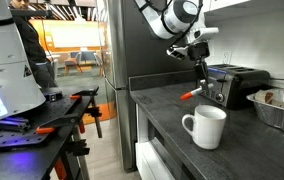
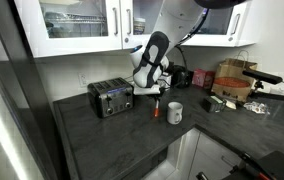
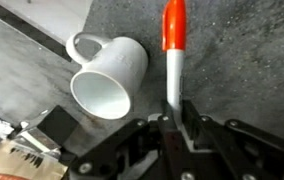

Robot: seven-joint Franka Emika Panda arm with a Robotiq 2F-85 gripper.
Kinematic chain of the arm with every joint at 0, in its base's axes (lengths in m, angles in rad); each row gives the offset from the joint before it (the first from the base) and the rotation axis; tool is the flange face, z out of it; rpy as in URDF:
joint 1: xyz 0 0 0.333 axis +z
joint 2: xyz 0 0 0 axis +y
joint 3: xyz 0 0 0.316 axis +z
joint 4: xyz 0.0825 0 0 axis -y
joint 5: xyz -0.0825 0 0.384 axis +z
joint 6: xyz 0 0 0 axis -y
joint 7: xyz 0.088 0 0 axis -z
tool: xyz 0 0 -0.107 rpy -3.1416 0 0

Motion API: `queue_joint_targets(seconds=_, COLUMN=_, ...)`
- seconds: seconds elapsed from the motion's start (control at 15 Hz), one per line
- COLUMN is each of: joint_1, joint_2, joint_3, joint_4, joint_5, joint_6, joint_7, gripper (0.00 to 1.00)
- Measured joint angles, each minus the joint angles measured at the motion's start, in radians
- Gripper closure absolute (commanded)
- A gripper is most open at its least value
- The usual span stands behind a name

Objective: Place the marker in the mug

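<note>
The white mug stands upright on the dark counter in both exterior views (image 1: 207,127) (image 2: 174,112). In the wrist view the mug (image 3: 112,80) lies left of the marker, open mouth towards the camera. My gripper (image 3: 177,115) is shut on the pale body of the marker (image 3: 173,55), whose red-orange end points away from me, down at the counter. In both exterior views the gripper (image 1: 202,72) (image 2: 154,92) hangs between toaster and mug, with the marker's red end (image 1: 189,95) (image 2: 154,110) well above the counter. It does not touch the counter.
A black-and-silver toaster (image 1: 232,85) (image 2: 110,97) stands close beside the gripper. A foil tray (image 1: 282,105) sits behind the mug. Boxes and clutter (image 2: 232,80) fill the counter's far side. The counter's front edge (image 1: 157,125) drops to the floor.
</note>
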Motion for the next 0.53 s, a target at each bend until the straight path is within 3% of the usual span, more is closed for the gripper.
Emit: queue_joint_targets(seconds=0.53, joint_1=-0.008, joint_2=-0.059, joint_3=-0.031, joint_4=-0.047, joint_5=-0.215, joint_6=0.003, joint_7=0.277, gripper=0.95)
